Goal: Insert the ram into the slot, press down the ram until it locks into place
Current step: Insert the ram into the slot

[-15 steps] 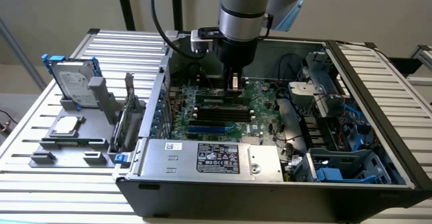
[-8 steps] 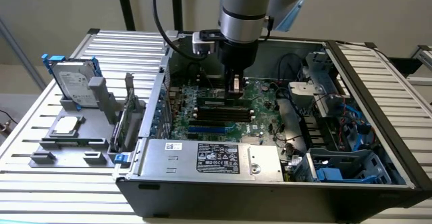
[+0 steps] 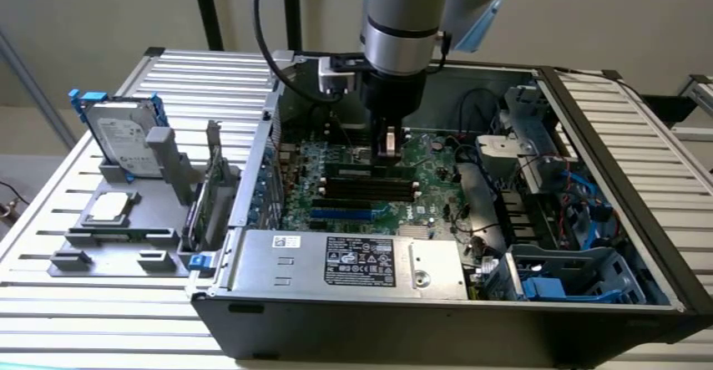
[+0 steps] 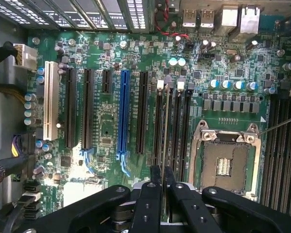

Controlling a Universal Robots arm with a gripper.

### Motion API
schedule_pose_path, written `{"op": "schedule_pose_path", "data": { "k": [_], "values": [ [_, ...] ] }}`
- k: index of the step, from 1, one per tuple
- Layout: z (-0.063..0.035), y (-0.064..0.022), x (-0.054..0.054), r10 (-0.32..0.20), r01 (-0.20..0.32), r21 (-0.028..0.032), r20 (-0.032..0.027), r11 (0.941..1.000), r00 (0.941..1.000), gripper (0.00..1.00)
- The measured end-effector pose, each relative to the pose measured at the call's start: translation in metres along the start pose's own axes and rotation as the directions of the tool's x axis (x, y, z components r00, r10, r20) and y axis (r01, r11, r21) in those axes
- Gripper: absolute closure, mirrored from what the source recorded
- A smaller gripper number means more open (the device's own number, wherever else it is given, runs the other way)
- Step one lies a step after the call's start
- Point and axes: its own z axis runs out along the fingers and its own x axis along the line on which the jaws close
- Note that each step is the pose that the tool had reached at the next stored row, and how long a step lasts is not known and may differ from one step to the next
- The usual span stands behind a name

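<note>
On the slatted desk (image 3: 100, 320) the computer case (image 3: 446, 328) lies open. Beyond its power supply (image 3: 351, 261), the ram (image 3: 359, 170) stands on edge at the far side of the black slots (image 3: 368, 190), pinched between narrow jaws under the arm (image 3: 399, 27), which hangs straight down.

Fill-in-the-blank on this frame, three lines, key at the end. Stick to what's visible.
1. The gripper hangs over the black memory slots on the green ___.
2. In the wrist view, one long connector strip among the black ones is ___.
3. Outside the computer case, the hard drive stands ___ in a grey fixture.

Missing words: motherboard; blue; upright.
</note>
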Motion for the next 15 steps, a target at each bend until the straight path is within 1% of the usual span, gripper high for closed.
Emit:
{"op": "schedule_pose_path", "data": {
  "k": [3, 11, 15],
  "values": [
    [0.0022, -0.0001, -0.0001, 0.0, 0.0, 0.0, 0.0008, 1.0, 1.0, 0.86],
    [0.0083, -0.0014, -0.0001, 0.0, 0.0, 0.0006, 0.0166, 1.0, 0.9999, 0.86],
    [0.009, -0.0036, 0.0003, 0.0, 0.0, 0.0007, 0.0176, 1.0, 0.9998, 0.86]
  ]
}}
